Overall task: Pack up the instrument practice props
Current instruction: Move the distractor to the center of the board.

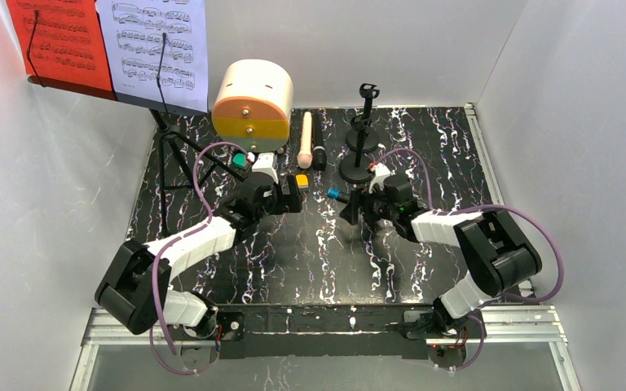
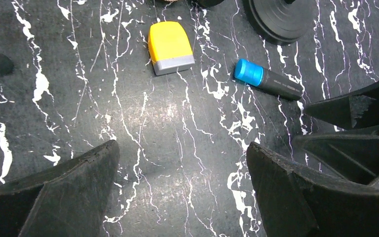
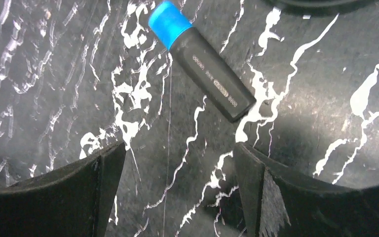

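Note:
The black music rack stands on tripod legs at the back left, holding a red page and a white page. A cream microphone and a black microphone lie side by side by the back wall. Two black round-based mic holders stand to their right. My left gripper hovers open over bare table. My right gripper is open and empty too, just short of a blue-capped black marker.
A cream drum-shaped case with an orange and yellow front sits at the back middle. A yellow and grey block lies ahead of my left gripper, and a small green piece is near the tripod. White walls enclose the black marbled table.

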{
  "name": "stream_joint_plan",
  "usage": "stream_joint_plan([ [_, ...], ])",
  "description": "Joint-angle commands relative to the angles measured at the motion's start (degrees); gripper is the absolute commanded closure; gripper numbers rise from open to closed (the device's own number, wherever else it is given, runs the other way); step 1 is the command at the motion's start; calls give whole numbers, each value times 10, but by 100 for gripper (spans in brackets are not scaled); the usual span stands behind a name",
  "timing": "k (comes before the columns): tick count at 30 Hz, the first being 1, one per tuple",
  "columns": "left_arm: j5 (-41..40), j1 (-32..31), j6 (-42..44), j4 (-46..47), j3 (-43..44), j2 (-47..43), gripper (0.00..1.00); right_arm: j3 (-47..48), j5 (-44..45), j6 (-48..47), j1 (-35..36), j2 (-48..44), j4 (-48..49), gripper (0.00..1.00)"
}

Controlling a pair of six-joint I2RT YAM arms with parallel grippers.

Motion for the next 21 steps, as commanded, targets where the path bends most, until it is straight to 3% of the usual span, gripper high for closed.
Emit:
stream_joint_plan([
  [1, 15, 5, -8, 10, 6, 2, 2, -10, 39, 24, -13, 4, 15, 12],
  [9, 10, 11, -6, 6, -1, -15, 2, 100, -48, 75, -4, 150, 115, 17],
  [14, 13, 17, -7, 7, -4, -15, 2, 204, -39, 99, 31, 230, 169, 16],
  [21, 31, 32, -22, 14, -7, -9, 1, 194, -3, 72, 32, 205, 191, 14],
])
